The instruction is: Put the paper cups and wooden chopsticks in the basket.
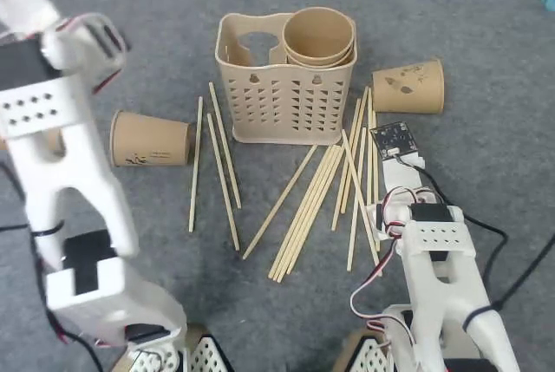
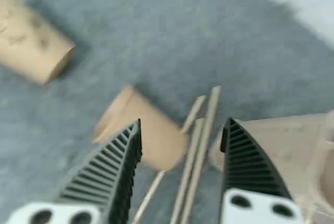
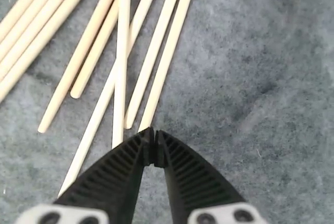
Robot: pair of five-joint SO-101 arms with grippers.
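Paper cups point(image 1: 318, 35): nested in basket point(image 1: 277, 107) near desk point(image 1: 486, 34) far edge; three more lie sideways flanking it.
Chopsticks point(image 1: 309, 199): scattered before the basket.
My left end effector point(image 2: 183, 121): spread apart.
My right end effector point(image 3: 155, 131): closed tight.

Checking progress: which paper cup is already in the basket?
The cup standing mouth-up in the basket's right compartment. The other three lie on their sides on the mat, two left of the basket, one right.

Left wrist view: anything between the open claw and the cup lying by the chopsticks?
Nothing visible. The left claw hangs open above the cup, which lies on its side in line with the gap. The chopsticks lie beside the cup, on the basket side, not over it.
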